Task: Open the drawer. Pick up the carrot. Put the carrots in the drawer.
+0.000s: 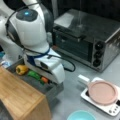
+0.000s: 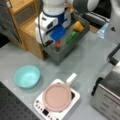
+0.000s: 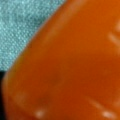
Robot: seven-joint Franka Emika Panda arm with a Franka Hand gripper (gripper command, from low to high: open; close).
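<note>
One small bright-orange carrot [image 1: 44, 79] lies in the pulled-out dark-grey metal drawer [image 1: 53, 90], beside a green vegetable [image 1: 34, 74]; my gripper [image 1: 47, 79] hangs over it, jaws' state I cannot tell

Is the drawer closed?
No, the drawer is pulled open, with the carrot, a green vegetable and a yellow pepper inside.

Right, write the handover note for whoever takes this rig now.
Pincer: down in the open drawer, right over the carrot; its fingers are hidden.
Carrot: in the drawer beside the green vegetable and the yellow-orange pepper; it fills the wrist view.
Done: drawer open, carrot inside it.
Left: cannot tell whether the carrot is released.
</note>
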